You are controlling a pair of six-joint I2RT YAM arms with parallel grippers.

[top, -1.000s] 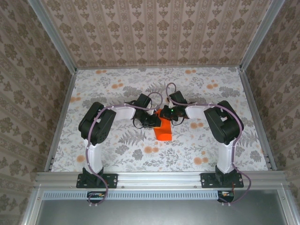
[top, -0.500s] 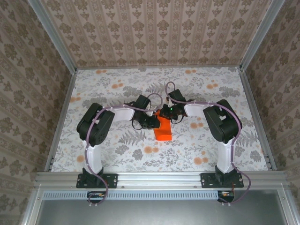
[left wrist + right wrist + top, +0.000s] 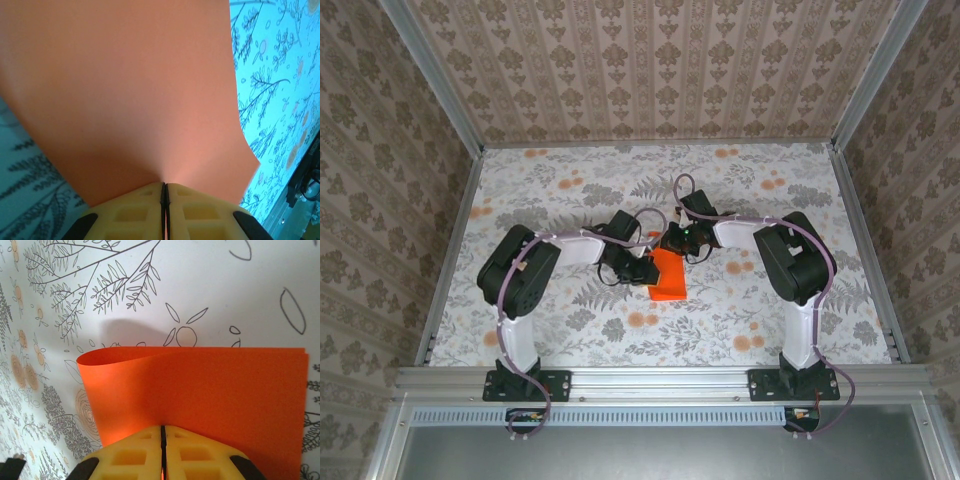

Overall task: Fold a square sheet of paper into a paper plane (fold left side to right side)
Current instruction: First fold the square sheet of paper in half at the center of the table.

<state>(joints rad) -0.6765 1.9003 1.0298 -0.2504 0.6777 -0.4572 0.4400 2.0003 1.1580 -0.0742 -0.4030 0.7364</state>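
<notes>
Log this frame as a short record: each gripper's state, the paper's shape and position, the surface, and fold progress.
left gripper: shut, pinching an edge of the square sheet of paper
right gripper: shut on the same sheet
paper shape: bright orange, doubled over; the bend at one side is a rounded loop, not a pressed crease
paper position: mid-table between the two grippers
surface: floral-print table
fold progress: sheet brought over on itself, crease not yet flattened
</notes>
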